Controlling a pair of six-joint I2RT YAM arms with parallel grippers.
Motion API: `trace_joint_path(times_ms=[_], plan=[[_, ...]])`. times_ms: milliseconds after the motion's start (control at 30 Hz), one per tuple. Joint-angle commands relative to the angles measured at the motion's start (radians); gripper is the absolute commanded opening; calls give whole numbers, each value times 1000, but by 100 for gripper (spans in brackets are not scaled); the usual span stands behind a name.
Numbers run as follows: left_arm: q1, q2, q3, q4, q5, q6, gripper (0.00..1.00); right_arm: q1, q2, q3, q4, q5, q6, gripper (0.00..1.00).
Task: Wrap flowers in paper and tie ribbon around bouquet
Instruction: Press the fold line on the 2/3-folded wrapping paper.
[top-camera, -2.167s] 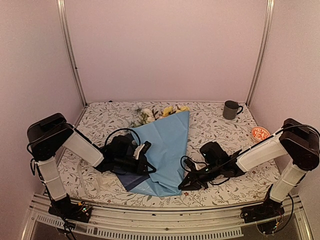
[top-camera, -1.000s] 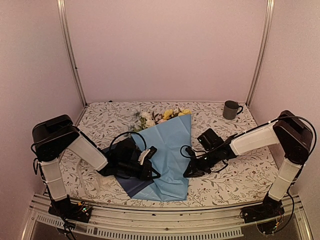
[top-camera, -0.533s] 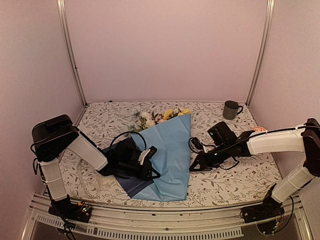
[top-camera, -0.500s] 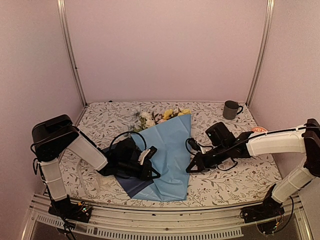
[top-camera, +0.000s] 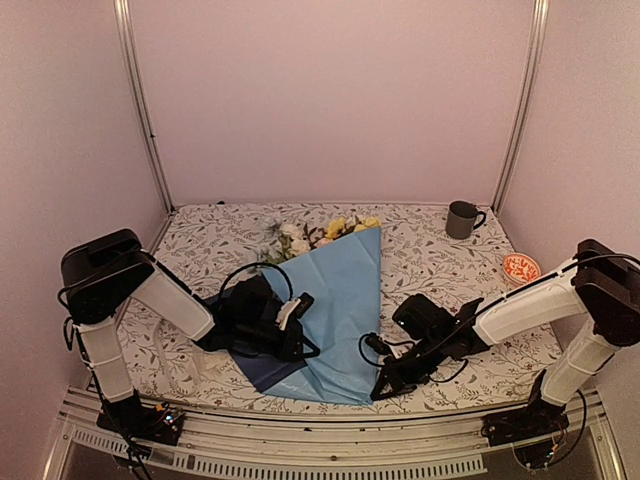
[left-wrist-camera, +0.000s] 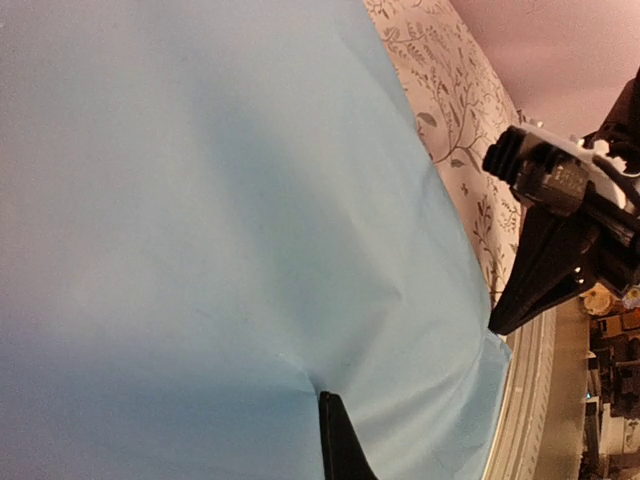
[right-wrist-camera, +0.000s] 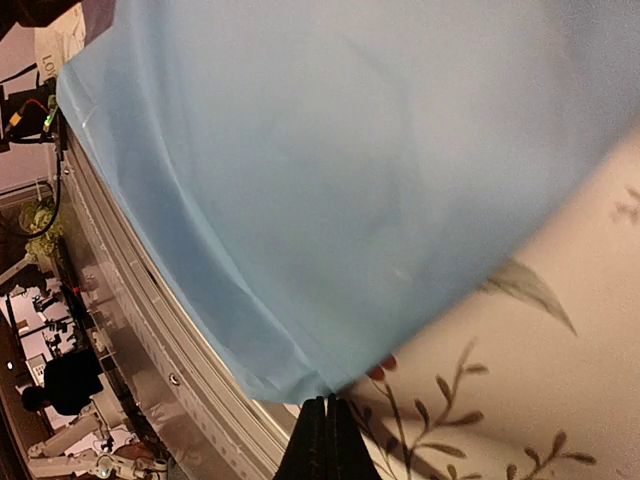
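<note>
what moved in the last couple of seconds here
The right gripper, which had reached out along the right edge of the light blue paper sheet, pulled back toward the table's near edge and now sits shut by the sheet's near corner. The left gripper, the paper and the white and yellow flowers shifted only slightly.

Enclosure, back and side walls: plain pale pink panels (top-camera: 330, 100), evenly and softly lit, no window seen. Two slim silver metal uprights, one at the left rear corner (top-camera: 140, 105), one at the right rear corner (top-camera: 520, 100). Table surface: covered by a white cloth printed with grey-green leaf and flower sprigs (top-camera: 420, 240). A ribbed silver metal rail (top-camera: 300, 455) is fixed along the near edge. A dark grey handled mug (top-camera: 461, 219) is stood upright at the far right corner; a small round orange-patterned dish (top-camera: 520, 267) is set nearer, by the right wall.
</note>
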Motion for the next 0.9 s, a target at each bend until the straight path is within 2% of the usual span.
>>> trace_joint_path(times_ms=[0, 200, 400, 667, 867], plan=[[6, -8, 1, -84, -46, 32, 0, 1, -108, -65, -134, 64, 26, 0], [6, -13, 1, -96, -48, 40, 0, -1, -180, 47, -205, 67, -26, 0], [4, -15, -1, -98, -52, 40, 0, 1, -88, 131, -88, 0, -38, 0], [5, -4, 8, -103, -48, 43, 0, 57, 61, 45, -20, -35, -3, 0], [5, 4, 11, -106, -50, 49, 0, 59, -56, -31, -176, 71, -3, 0]])
